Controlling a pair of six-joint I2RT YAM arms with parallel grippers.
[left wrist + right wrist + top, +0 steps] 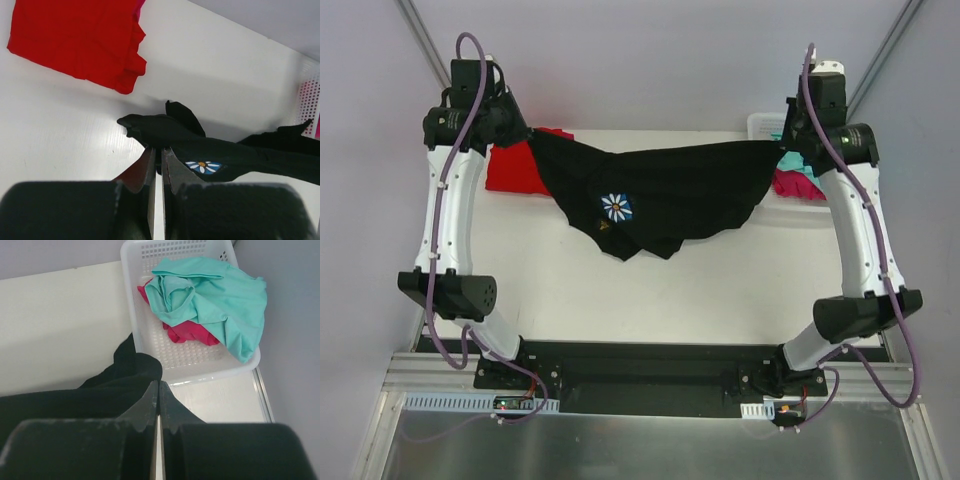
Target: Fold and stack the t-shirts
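Black cloth is the load: the black t-shirt [660,195] is stretched between both arms to the left of the white basket [200,367], its middle sagging toward the table [620,300] with the daisy print [617,207] at the low part. Whether the lowest fold touches the table cannot be determined. The left gripper [156,150] is clenched on one bunched end of the shirt, well to the left of the basket. The right gripper [158,385] is clenched on the other end, just beside the basket's near-left corner. Judged hazards: each jaw pair pinches only a small gather of fabric, so added tension between the arms could pull one end free and drop the shirt in a heap. The sag is uneven, so lowering it as it hangs would probably lay down creases rather than a flat panel. The right end could snag the basket rim. The red t-shirt [75,40] lies folded on the table, well left of the basket and close to the left gripper, so a careless lay-down could cover or drag it. The teal t-shirt [220,295] and the magenta t-shirt [187,332] lie crumpled inside the basket, unfolded.
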